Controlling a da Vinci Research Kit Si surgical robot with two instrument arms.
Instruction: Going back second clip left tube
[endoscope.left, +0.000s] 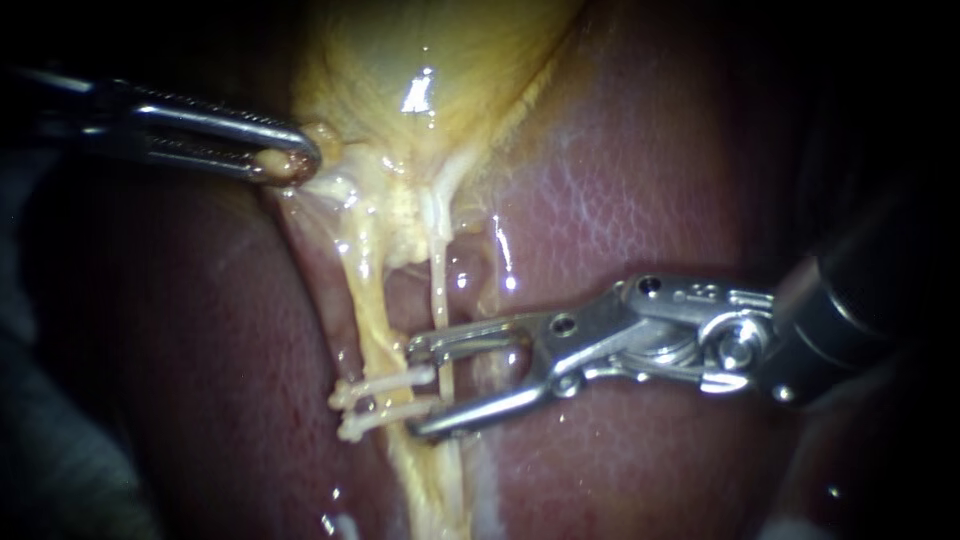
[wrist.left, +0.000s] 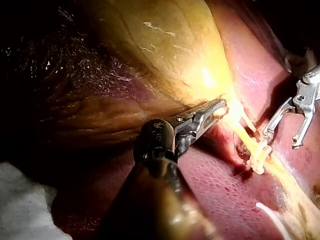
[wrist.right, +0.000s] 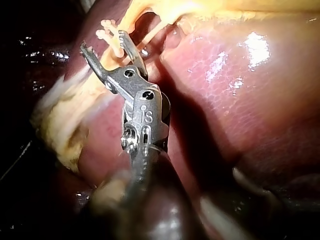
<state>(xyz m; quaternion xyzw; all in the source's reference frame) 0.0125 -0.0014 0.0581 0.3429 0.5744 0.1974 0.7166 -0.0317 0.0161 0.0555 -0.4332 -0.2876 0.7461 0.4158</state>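
Liver, dark red and wet, lies behind everything. Against it my right instrument comes in from the right with its jaws spread wide and empty: no clip sits in them and they grip nothing. The gap between them frames the near ends of two pale clips, the upper clip and the lower clip. These lie close together, and both cross the left tube, the thicker yellow strand. The thin right tube runs down through the same gap, just beside the clip ends; whether it touches a jaw I cannot tell. With both clips seated and the jaws wide, I judge the step in hand to be drawing back along the shaft. The risk is a jaw tip catching the right tube or a clip end. Farther out, my left instrument has its jaws closed on the narrow end of the gallbladder and holds it up and leftward, presumably to keep both tubes taut and apart.
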